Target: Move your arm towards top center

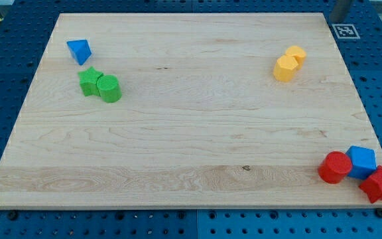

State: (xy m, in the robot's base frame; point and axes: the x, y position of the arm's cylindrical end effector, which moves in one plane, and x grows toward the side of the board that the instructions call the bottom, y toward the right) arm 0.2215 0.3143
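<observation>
On the wooden board (191, 133), three clusters sit well apart: from the centre, toward ten o'clock lie the blue triangular block (79, 50), the green star (90, 81) at its five o'clock, and the green cylinder (109, 88) touching the star's right side. Toward two o'clock, two yellow blocks touch, one (296, 54) at the other's (285, 68) one o'clock. Toward four o'clock, in the board's corner, the red cylinder (335, 167) touches the blue cube (361, 161) at its three o'clock, with the red block (381, 184) at the cube's five o'clock overhanging the edge; my tip is by the board's top right corner, beside the marker tag.
</observation>
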